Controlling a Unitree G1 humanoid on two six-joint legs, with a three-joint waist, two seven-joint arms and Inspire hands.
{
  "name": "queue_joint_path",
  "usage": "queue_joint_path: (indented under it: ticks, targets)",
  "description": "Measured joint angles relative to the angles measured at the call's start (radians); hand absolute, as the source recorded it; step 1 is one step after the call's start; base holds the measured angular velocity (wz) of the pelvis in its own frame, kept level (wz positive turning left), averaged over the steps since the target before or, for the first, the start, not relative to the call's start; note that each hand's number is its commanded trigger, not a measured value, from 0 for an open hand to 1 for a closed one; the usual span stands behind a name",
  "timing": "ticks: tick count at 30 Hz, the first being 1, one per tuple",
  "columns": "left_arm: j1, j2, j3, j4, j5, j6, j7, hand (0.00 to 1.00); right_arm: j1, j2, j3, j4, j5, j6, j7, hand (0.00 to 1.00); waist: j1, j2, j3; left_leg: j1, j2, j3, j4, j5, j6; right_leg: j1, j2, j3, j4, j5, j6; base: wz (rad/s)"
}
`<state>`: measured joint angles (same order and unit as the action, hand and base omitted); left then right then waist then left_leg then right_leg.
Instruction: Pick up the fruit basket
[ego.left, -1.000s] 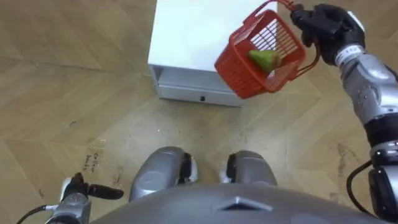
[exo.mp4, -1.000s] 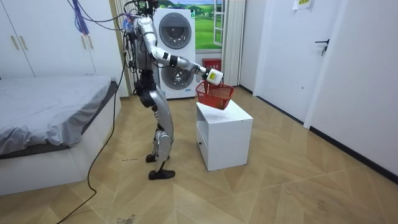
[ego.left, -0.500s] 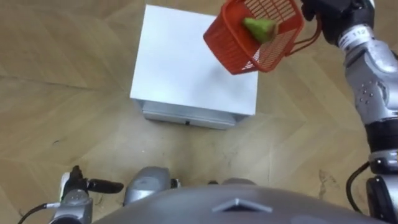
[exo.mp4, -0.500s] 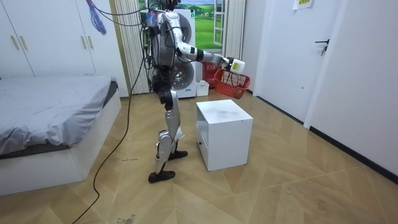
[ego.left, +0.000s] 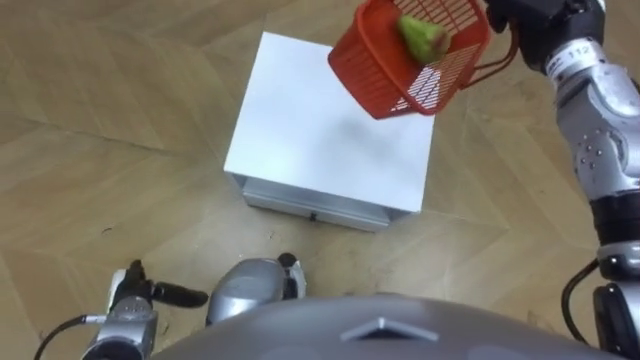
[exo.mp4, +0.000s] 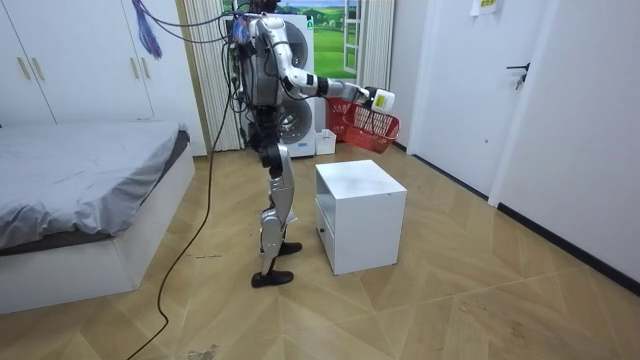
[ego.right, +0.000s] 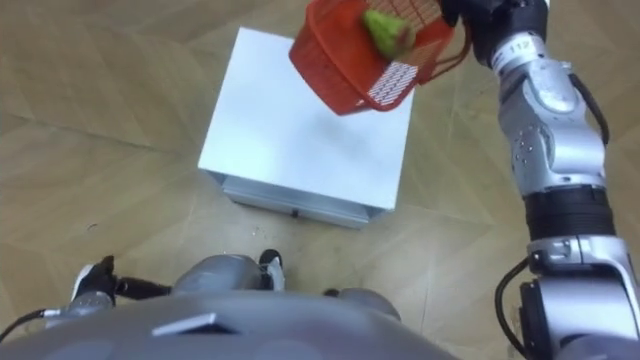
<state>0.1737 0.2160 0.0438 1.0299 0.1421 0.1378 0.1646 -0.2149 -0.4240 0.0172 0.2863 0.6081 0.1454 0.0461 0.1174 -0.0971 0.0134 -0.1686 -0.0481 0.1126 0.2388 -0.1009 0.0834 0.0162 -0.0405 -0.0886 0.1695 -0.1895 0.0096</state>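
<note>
Basket (ego.left: 410, 62) with green fruit (ego.left: 422, 36) hangs at one o'clock, off the white box (ego.left: 330, 140); right hand (ego.left: 528, 18) grips its handle. Left hand (ego.left: 135, 298) at seven o'clock; grip unclear.

Fruit basket (ego.left: 368, 78): red plastic, open lattice walls, slight gloss.
Green fruit (ego.left: 423, 35) inside: smooth skin, dull.
Desk (ego.left: 320, 150): white, smooth, matt panels on top and front.
Floor (ego.left: 100, 130): wood parquet, visible grain, satin sheen.
Right robot hand (ego.left: 530, 15): black, matt, plastic-looking casing.
</note>
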Motion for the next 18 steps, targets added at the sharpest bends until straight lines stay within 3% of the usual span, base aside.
queue_joint_path:
  ticks: [5, 9, 14, 18]
  targets:
    - [0.03, -0.001, 0.033, 0.002, 0.086, 0.032, -0.03, 0.0, -0.001, -0.004, 0.0, 0.004, -0.002, 0.022, 0.0, 1.0, 0.003, -0.02, -0.0166, 0.001, 0.001, -0.001, 0.003, 0.004, 0.003, 0.001, 0.0, -0.018, 0.002, -0.002, -0.004, 0.0]
    - [0.03, 0.0, 0.039, 0.002, 0.092, 0.032, -0.048, 0.0, -0.001, -0.004, 0.0, 0.01, -0.001, 0.022, -0.001, 1.0, 0.024, -0.019, -0.0162, 0.001, 0.002, -0.001, 0.01, 0.001, 0.003, 0.003, -0.005, -0.058, 0.005, -0.002, -0.004, 0.0]
    - [0.036, 0.002, 0.039, 0.01, 0.095, 0.03, -0.062, 0.0, -0.003, -0.004, 0.002, 0.034, 0.005, 0.021, -0.001, 1.0, 0.035, -0.011, -0.0098, -0.004, 0.001, -0.009, 0.012, 0.0, 0.004, 0.002, -0.01, -0.105, 0.016, -0.002, -0.003, 0.05]
    - [0.032, 0.002, 0.039, -0.003, 0.092, 0.03, -0.065, 0.0, -0.015, -0.004, 0.006, 0.11, 0.012, 0.021, 0.0, 1.0, 0.056, -0.009, -0.009, -0.017, 0.002, -0.012, 0.016, 0.0, 0.004, -0.01, -0.009, -0.112, 0.02, -0.002, -0.003, 0.01]
